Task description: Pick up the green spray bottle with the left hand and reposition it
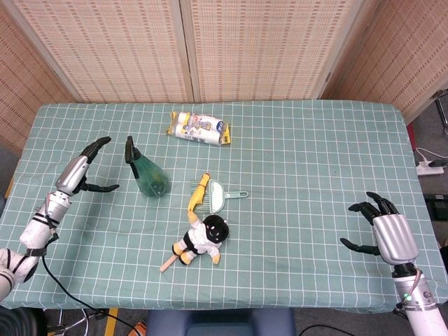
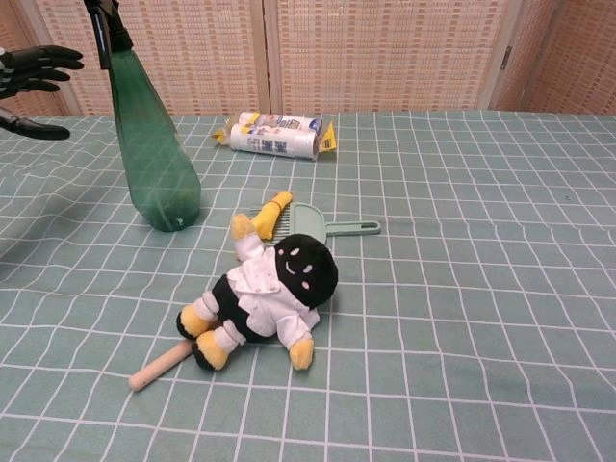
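The green spray bottle [image 1: 149, 175] stands upright on the checked tablecloth, its black nozzle on top; the chest view shows the bottle [image 2: 149, 159] at the left. My left hand [image 1: 80, 170] hovers to the left of the bottle, apart from it, fingers spread and holding nothing. In the chest view the fingers and thumb of this left hand [image 2: 34, 67] show at the left edge. My right hand [image 1: 383, 231] hangs open near the table's front right corner, far from the bottle.
A plush doll [image 1: 202, 238] lies on a wooden stick in front of the bottle. A small dustpan and yellow brush [image 1: 212, 194] lie just right of the bottle. A wrapped pack [image 1: 199, 129] sits toward the back. The table edge [image 1: 210, 306] runs along the front.
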Robot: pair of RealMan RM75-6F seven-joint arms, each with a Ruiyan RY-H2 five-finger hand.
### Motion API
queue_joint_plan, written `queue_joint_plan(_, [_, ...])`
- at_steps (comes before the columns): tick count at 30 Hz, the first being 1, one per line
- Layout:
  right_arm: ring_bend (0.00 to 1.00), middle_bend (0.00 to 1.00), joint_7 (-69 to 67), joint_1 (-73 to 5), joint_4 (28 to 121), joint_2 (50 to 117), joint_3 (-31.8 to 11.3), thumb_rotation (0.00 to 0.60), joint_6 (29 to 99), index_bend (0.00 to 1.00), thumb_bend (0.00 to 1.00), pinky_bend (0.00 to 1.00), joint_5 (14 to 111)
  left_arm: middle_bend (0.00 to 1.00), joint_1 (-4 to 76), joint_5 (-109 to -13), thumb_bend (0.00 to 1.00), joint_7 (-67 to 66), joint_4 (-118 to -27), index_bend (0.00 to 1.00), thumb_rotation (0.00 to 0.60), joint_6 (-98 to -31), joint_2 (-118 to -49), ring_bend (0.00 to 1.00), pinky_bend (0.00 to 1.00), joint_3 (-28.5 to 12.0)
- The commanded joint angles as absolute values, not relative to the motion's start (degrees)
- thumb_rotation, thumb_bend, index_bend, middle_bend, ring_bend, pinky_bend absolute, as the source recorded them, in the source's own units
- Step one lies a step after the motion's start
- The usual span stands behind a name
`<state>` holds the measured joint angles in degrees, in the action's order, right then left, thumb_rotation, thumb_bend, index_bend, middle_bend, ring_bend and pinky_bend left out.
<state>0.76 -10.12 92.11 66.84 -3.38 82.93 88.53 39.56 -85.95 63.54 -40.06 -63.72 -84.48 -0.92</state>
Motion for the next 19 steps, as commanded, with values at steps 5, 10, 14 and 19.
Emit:
queue_joint_plan(5, [0.14,0.38,-2.6,-10.2,90.5,66.4,-2.8,0.6,83.3,0.36,0.0,0.23,90.5,0.0,32.1,-62.8,0.19,34.7,-68.2,0.0,0.6,-50.7,-65.1,0.0,0.0,-4.8])
queue_joint_plan(10, [0.14,0.38,-3.9,-10.5,90.1,66.2,-2.5,0.6,82.9,0.36,0.0,0.23,91.2,0.0,28.1,-49.3,0.22,-4.1,-97.1,0.0,0.6,-70.9,-53.8,0.0,0.0,-2.2])
queue_joint_plan(14, [0.14,0.38,-3.3,-10.7,90.2,66.1,-2.5,0.6,82.4,0.36,0.0,0.23,91.1,0.0,24.6,-59.9,0.22,-18.7,-100.7,0.0,0.6,-85.6,-59.2,0.0,0.0,1.6])
queue_joint_plan(19, [0.14,0.38,-3.9,-10.7,90.4,65.8,-2.5,0.6,82.1,0.37,0.0,0.23,90.9,0.0,24.5,-59.3,0.22,-25.2,-103.3,0.0,0.6,-81.7,-60.4,0.0,0.0,2.8])
